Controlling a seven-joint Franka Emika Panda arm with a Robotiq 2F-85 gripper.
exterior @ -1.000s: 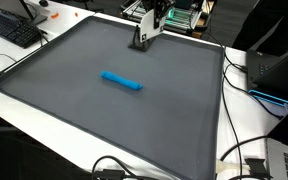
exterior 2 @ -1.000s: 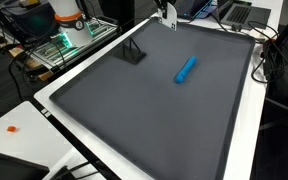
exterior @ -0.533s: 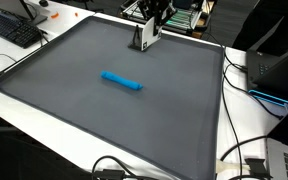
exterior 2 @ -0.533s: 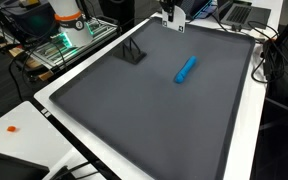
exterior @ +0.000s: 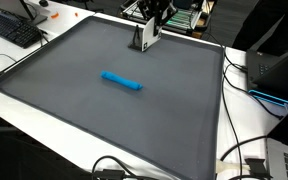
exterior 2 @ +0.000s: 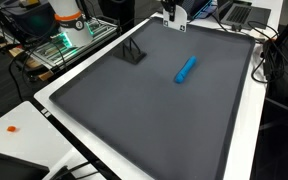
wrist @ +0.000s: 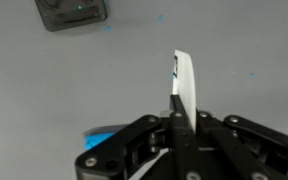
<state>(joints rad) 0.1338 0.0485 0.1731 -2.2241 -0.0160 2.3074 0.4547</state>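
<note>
My gripper is at the far edge of the dark grey mat and is shut on a thin white flat piece, held upright well above the mat. The piece also shows in an exterior view and edge-on in the wrist view, pinched between the fingers. A blue cylinder lies on the mat's middle, well apart from the gripper; it also shows in an exterior view.
A small black stand sits on the mat near its far edge, and shows in the wrist view. A keyboard, cables and electronics surround the white-rimmed table.
The gripper has moved sideways and slightly down with the white piece. The blue cylinder has not moved.
</note>
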